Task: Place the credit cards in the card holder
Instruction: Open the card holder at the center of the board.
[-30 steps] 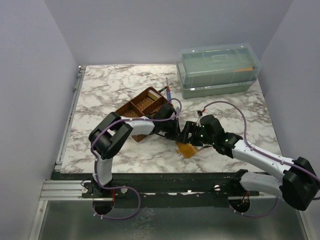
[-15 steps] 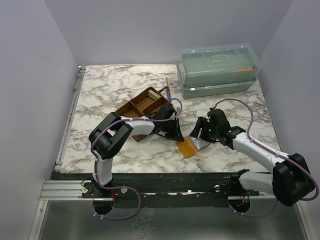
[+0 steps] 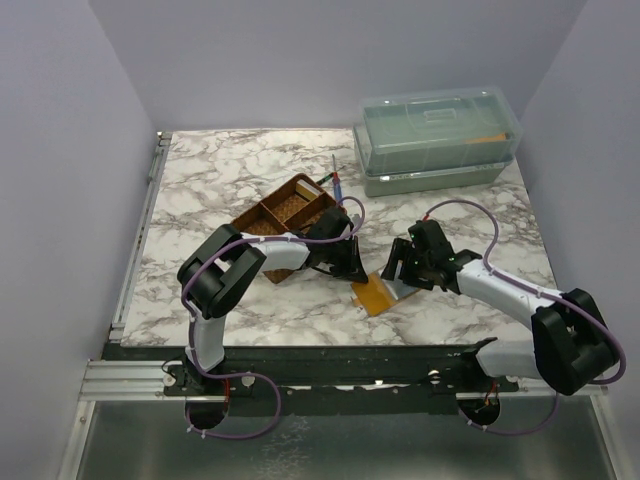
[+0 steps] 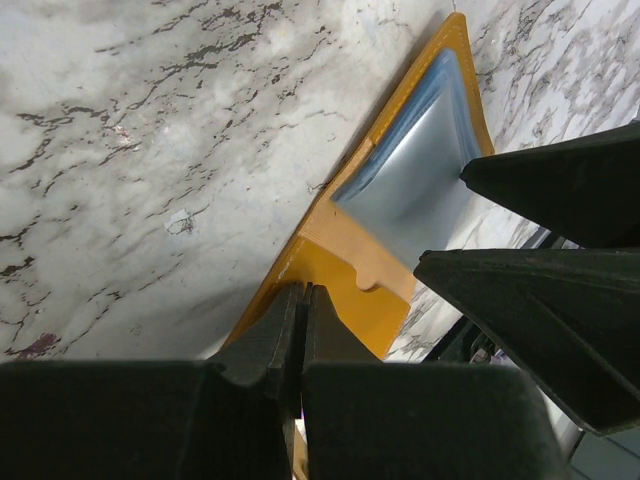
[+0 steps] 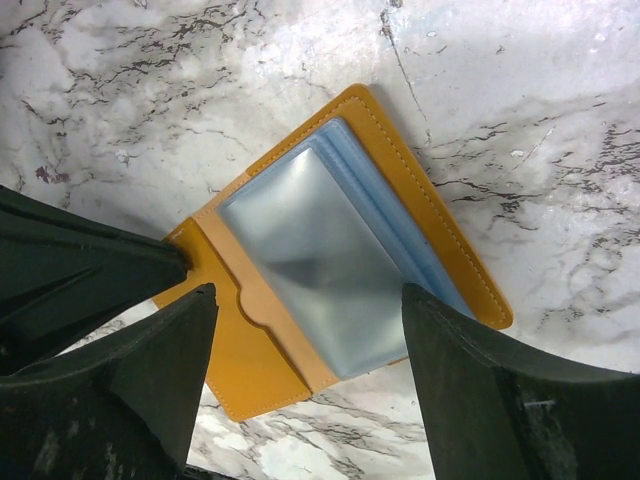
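The mustard-orange card holder [image 5: 255, 375] lies open and flat on the marble; it also shows in the top view [image 3: 372, 296] and in the left wrist view [image 4: 345, 285]. Pale blue-grey plastic sleeves [image 5: 320, 265] sit stacked inside it, their edges fanned at the upper right, and they show in the left wrist view too [image 4: 420, 175]. My left gripper [image 4: 300, 297] is shut, its tips resting on the holder's left corner [image 3: 352, 270]. My right gripper [image 5: 310, 370] is open and empty, straddling the holder just above it [image 3: 397, 272].
A brown compartment tray [image 3: 285, 212] stands just behind the left arm, with pens [image 3: 335, 180] beside it. A lidded green-clear box [image 3: 437, 140] stands at the back right. The table's front edge [image 3: 330, 345] is close to the holder.
My right gripper pulled back to the right off the holder, then edged in over it again, baring the holder's pale inner face. My left gripper has stayed put.
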`<control>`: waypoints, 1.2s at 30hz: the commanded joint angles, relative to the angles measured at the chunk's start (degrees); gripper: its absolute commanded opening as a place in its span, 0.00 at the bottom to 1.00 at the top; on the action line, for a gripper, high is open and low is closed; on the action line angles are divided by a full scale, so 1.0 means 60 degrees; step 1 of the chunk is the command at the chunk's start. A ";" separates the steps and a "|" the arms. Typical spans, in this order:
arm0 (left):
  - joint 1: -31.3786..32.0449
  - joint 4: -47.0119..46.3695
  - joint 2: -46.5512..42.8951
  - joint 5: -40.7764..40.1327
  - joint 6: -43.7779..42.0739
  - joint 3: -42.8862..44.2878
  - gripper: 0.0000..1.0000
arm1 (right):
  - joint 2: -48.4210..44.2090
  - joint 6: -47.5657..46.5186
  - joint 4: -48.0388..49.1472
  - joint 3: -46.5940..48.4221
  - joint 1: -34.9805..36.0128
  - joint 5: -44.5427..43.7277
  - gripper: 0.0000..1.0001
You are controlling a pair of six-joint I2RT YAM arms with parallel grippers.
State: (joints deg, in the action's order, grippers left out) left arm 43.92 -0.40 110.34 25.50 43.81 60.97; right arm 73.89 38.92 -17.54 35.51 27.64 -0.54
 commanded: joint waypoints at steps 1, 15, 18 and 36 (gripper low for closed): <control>0.0062 0.0595 0.0165 -0.0587 -0.0373 -0.0171 0.00 | 0.0323 -0.0150 -0.0138 -0.0048 -0.0052 -0.0345 0.79; 0.0078 0.0624 0.0110 -0.0656 -0.0403 -0.0106 0.00 | -0.0091 0.0134 0.1970 -0.1076 -0.0052 0.3075 0.78; 0.0078 0.0639 0.0110 -0.0660 -0.0390 -0.0120 0.00 | -0.0473 0.0557 0.2763 -0.1521 -0.0055 0.4055 0.78; 0.0077 0.0737 -0.0421 -0.0872 -0.0178 -0.0091 0.00 | -0.0721 0.2110 0.5656 -0.2708 -0.0051 0.6224 0.69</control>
State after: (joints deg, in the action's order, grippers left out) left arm 44.25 0.51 109.54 23.53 43.55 60.97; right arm 68.31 48.86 9.63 21.41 27.27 32.49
